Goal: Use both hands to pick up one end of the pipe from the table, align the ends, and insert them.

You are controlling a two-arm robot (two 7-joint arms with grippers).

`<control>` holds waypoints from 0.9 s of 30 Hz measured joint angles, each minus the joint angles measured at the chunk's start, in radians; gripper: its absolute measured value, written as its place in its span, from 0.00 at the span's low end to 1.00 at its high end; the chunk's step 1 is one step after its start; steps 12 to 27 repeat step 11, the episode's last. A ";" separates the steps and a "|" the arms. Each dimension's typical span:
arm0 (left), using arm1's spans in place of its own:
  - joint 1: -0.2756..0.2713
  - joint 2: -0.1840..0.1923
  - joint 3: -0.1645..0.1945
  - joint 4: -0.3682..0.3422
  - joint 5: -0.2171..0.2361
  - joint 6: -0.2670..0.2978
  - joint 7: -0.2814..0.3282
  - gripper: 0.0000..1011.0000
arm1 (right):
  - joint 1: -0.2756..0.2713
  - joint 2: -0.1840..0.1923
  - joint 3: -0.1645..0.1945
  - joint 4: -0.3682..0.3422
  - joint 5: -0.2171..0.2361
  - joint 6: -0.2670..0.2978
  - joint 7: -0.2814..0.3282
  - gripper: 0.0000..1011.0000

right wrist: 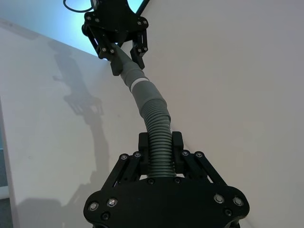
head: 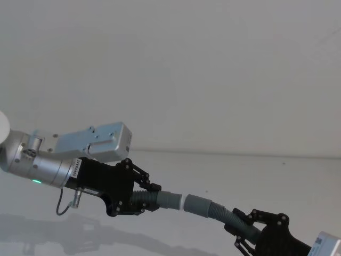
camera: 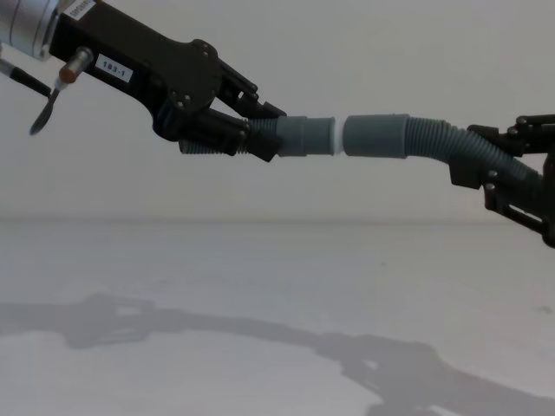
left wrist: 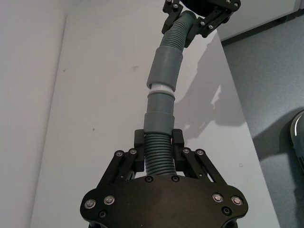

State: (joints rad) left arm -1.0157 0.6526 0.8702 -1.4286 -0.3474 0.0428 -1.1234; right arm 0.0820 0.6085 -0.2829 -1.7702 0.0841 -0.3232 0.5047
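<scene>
Black jaws fill the bottom of both wrist views, so that's where I'll start: the left gripper (left wrist: 159,152) is clamped on the ribbed part of its hose piece (left wrist: 158,159), just behind the cuff, and the right gripper (right wrist: 160,152) is clamped on the ribs of the other hose piece (right wrist: 159,137) the same way. Both pieces are up in the air, well clear of the white counter (camera: 260,286), pointing at each other more or less end to end.

Handling-wise, my guess is this stuff is light and pretty floppy. The corrugated part looks like it bends easily, and the right piece already sags into a curve between the jaws and its cuff. So gripping close to the cuff is the smart move, otherwise I'd expect the end to wobble when you push. The left grip looks nice and close; the right one sits farther back along the ribs, so that side probably flexes more. The smooth cuffs look stiffer, but likely slicker too, so the ribs are the better place to hold.

Looks: dark grey ribbed hose, each with a smooth lighter grey cuff. The left one's cuff (camera: 303,136) ends in a narrower white tip (camera: 332,136). The right one has a wider open cuff (camera: 375,136). From the chest view the white tip sits right at the mouth of the open cuff, roughly in line, with most of the white showing, so I'd say barely started going in, if at all.
</scene>
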 joint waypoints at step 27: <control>0.000 0.000 0.000 0.000 -0.001 -0.001 0.000 0.30 | 0.001 0.000 0.000 0.000 0.001 -0.001 0.001 0.25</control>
